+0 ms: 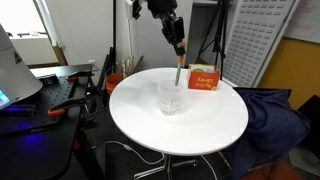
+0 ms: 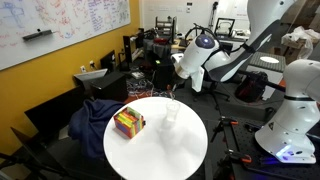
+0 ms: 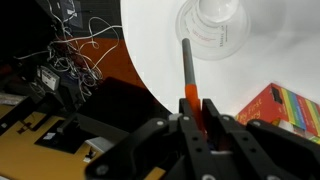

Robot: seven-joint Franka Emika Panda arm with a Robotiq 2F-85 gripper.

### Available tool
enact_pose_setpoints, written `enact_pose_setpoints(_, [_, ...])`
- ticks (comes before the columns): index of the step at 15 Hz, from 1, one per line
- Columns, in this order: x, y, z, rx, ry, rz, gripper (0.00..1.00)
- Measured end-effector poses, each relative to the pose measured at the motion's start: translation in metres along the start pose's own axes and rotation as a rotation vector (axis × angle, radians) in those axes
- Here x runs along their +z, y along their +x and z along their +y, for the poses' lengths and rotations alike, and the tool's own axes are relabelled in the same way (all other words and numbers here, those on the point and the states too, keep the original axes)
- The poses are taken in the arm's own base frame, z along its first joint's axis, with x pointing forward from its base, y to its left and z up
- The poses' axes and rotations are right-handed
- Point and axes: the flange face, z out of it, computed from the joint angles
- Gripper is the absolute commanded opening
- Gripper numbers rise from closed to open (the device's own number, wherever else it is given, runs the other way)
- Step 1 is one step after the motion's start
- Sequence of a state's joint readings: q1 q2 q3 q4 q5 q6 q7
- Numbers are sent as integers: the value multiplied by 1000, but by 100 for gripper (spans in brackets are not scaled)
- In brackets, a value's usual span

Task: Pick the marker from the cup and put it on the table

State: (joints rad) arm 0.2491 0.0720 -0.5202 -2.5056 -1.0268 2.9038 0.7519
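My gripper (image 3: 192, 112) is shut on the marker (image 3: 187, 75), an orange-red stick with a grey lower part. In an exterior view the gripper (image 1: 180, 49) holds the marker (image 1: 179, 72) upright above the clear cup (image 1: 169, 97), lifted out of it. The cup stands near the middle of the round white table (image 1: 200, 125). In the wrist view the cup (image 3: 213, 28) lies beyond the marker's tip, over the table (image 3: 150, 40). In an exterior view the gripper (image 2: 173, 87) hangs over the cup (image 2: 171, 116) on the table (image 2: 160, 150).
An orange-red rectangular box (image 1: 203, 80) sits on the table just behind the cup; it also shows in the wrist view (image 3: 285, 108) and in an exterior view (image 2: 127, 123). A dark cluttered desk (image 1: 50, 90) stands beside the table. A blue cloth-covered chair (image 1: 275, 115) is at the other side.
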Motion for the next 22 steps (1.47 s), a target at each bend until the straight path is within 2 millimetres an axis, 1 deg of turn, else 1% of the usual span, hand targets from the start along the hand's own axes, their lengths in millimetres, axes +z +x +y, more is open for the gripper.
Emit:
enact_pose_setpoints(7, [-19, 6, -2, -20, 1, 55, 4])
enact_pose_setpoints(11, [-27, 10, -8, -38, 7, 77, 4])
enact_pose_setpoints(22, [-44, 23, -43, -108, 33, 122, 4])
